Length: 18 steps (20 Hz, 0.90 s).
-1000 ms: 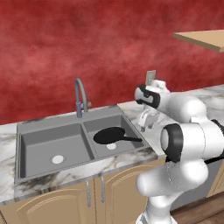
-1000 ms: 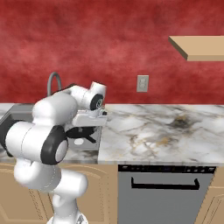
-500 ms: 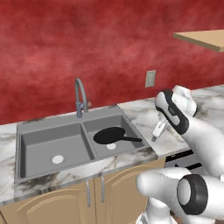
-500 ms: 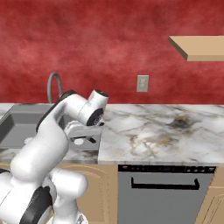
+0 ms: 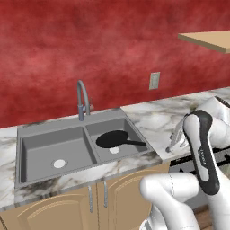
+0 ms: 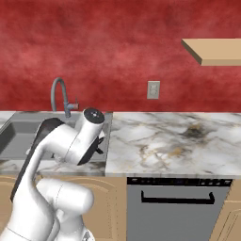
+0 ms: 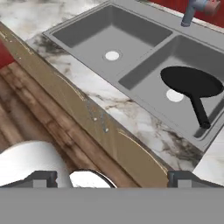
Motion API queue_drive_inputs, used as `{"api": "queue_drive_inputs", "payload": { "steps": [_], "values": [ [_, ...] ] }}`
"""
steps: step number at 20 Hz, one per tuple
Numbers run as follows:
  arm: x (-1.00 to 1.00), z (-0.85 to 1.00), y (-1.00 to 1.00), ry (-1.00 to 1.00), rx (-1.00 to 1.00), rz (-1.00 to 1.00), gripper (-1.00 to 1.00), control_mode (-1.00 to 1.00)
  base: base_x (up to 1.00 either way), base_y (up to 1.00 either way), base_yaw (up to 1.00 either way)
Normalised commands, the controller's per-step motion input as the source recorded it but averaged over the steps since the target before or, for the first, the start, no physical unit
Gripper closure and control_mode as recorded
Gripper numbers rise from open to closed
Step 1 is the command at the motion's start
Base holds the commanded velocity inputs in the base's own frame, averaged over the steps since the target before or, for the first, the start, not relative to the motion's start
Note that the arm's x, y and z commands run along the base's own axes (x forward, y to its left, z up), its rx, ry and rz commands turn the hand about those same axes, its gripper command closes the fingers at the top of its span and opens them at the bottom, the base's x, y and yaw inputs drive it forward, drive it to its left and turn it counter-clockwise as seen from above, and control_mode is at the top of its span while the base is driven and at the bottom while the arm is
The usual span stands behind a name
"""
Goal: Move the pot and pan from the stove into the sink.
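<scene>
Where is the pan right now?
The pan lies in the sink's right basin, handle toward the right rim, faucet behind it.

A mottled deep red wall [image 5: 90, 40] ran behind a white marble counter [image 6: 179, 141] veined in brown. A pale wooden shelf [image 6: 212, 51] hung high on the right, a light outlet plate [image 6: 153, 89] below it. Tan cabinet doors [image 5: 67, 209] stood beneath, beside a steel dishwasher front [image 6: 174, 207].

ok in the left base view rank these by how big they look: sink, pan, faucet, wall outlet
Largest to smallest as they appear:
1. sink
2. pan, handle included
3. faucet, close to the pan in extent but thinner, so this pair is unsure
4. outlet
</scene>
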Motion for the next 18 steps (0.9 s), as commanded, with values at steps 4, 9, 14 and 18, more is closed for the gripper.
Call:
{"api": "queue_drive_inputs", "payload": {
  "steps": [4, 9, 14, 18],
  "values": [
    [-0.66, 0.17, 0.04, -0.50, 0.00, 0.00, -1.00, -1.00, 0.00, 0.00, 0.00],
    [-0.16, 0.08, 0.02, -0.12, 0.00, -0.01, -1.00, -1.00, 0.00, 0.00, 0.00],
    [-0.02, 0.00, -0.02, -0.01, 0.00, 0.00, -1.00, -1.00, 0.00, 0.00, 0.00],
    [-0.10, 0.00, -0.01, -0.02, 0.00, 0.00, -1.00, -1.00, 0.00, 0.00, 0.00]
  ]
}}
